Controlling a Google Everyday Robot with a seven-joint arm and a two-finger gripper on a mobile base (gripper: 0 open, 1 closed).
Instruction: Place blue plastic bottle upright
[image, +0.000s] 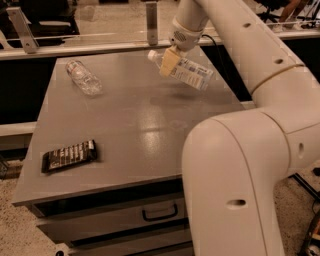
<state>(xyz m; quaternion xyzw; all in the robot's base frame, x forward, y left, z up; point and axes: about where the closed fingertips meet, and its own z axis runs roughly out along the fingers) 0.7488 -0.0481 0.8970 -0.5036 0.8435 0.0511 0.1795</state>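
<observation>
The hand (168, 62) hung over the far right part of the surface (135, 125), clenched on the blue plastic bottle (194, 75) just below its white cap. The bottle seemed to be clear of the surface, judging by the shadow beneath it. Its long axis lay tilted, with the cap up and to the left and the base lower and to the right of the hand. Standing it up would call for swinging the base under the cap.
</observation>
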